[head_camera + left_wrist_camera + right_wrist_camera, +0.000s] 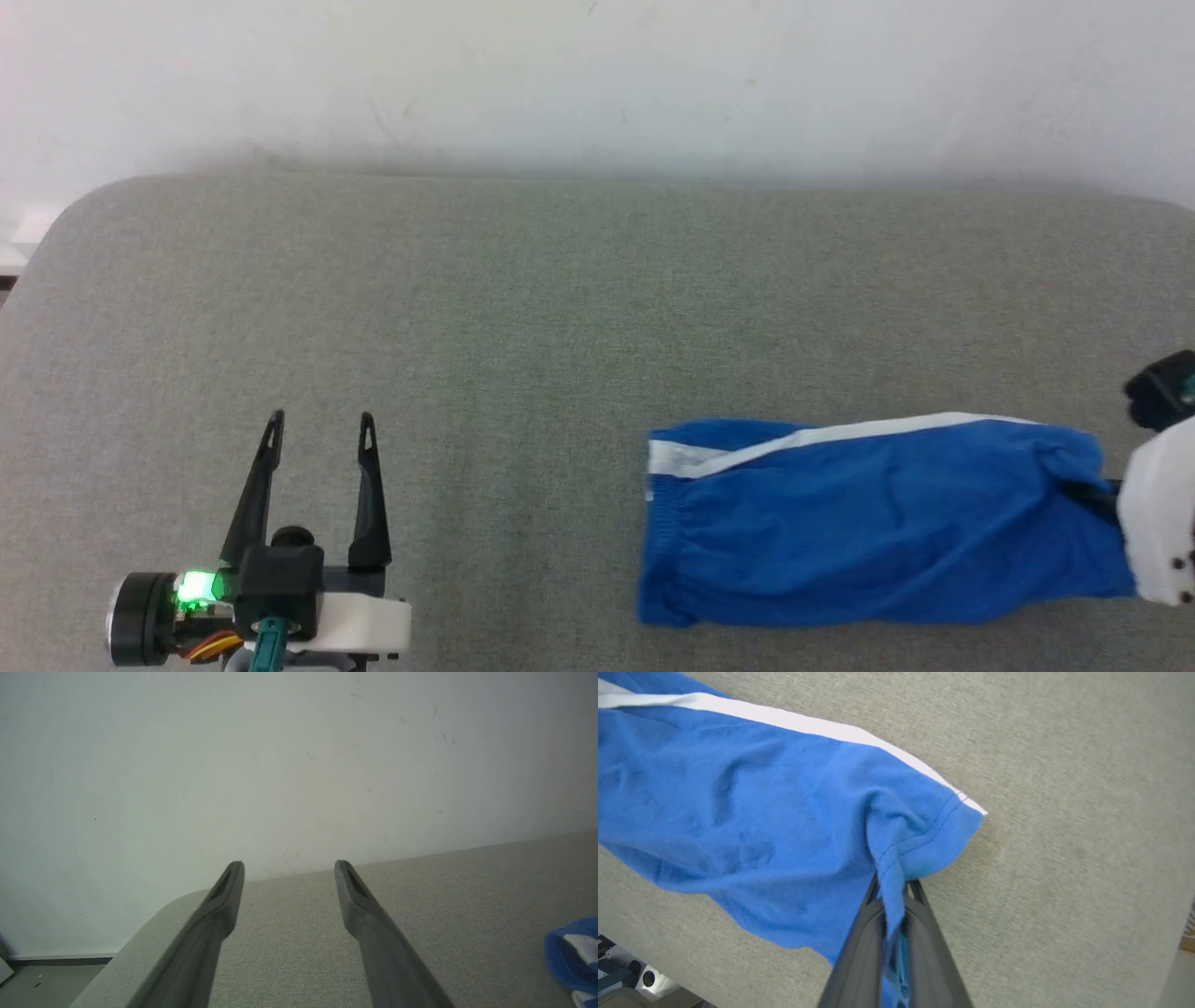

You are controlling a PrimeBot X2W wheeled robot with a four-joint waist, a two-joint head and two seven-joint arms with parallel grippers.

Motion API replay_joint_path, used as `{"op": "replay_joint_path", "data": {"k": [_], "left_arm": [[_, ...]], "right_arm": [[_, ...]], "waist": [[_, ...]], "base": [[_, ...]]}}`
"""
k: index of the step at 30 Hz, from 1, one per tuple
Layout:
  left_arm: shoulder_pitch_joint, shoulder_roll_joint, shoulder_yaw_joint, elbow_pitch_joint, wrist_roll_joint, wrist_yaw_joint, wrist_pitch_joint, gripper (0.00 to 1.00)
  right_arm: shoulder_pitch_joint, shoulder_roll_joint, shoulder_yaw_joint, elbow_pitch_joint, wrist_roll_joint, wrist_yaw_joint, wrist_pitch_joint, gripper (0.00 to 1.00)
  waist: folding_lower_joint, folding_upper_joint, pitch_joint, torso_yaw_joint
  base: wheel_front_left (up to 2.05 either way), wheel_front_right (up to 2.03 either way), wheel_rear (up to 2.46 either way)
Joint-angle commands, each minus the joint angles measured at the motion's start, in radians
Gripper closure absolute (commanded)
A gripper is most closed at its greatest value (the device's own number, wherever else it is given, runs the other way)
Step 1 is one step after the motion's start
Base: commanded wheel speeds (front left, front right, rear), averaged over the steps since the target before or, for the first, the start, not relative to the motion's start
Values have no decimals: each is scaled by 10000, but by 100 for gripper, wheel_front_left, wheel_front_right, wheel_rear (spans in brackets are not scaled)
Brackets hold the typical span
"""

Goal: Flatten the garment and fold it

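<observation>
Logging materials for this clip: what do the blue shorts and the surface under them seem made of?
The shorts: soft matte knit, likely cotton jersey; it creases and bunches where the right gripper pinches the hem. The surface: grey woven upholstery cloth, matte, fine weave grain visible; rounded corner hints at padding.

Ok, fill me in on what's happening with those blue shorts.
The robot's right hand is shut on a pinch of fabric at the leg hem of the shorts. They lie stretched out sideways on the grey padded surface, waistband toward the robot's left, a little wrinkled. The left hand is open and holds nothing, well apart from the shorts over bare surface.
</observation>
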Motion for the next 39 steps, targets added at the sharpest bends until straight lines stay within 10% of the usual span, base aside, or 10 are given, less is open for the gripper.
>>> {"op": "replay_joint_path", "data": {"k": [1, 9, 19, 39], "left_arm": [[164, -39, 45, 22, 129, -58, -47, 0], [258, -29, 17, 52, 198, -108, -47, 0], [-160, -127, -176, 54, 226, -157, -47, 0], [-1104, -477, -400, 238, 181, -207, -47, 0]], "right_arm": [[206, -190, -126, -71, 44, -9, 51, 100], [580, -627, -218, -1797, -520, -9, 147, 100], [-696, 675, 914, -4096, -1250, -9, 884, 100], [-2817, 3448, 4535, 538, -859, -9, 395, 100]], "waist": [[0, 0, -84, -79], [0, 0, -118, -151], [0, 0, 297, 200], [0, 0, 1327, 1039]], "base": [[0, 0, 0], [0, 0, 0], [0, 0, 0], [0, 0, 0]]}}
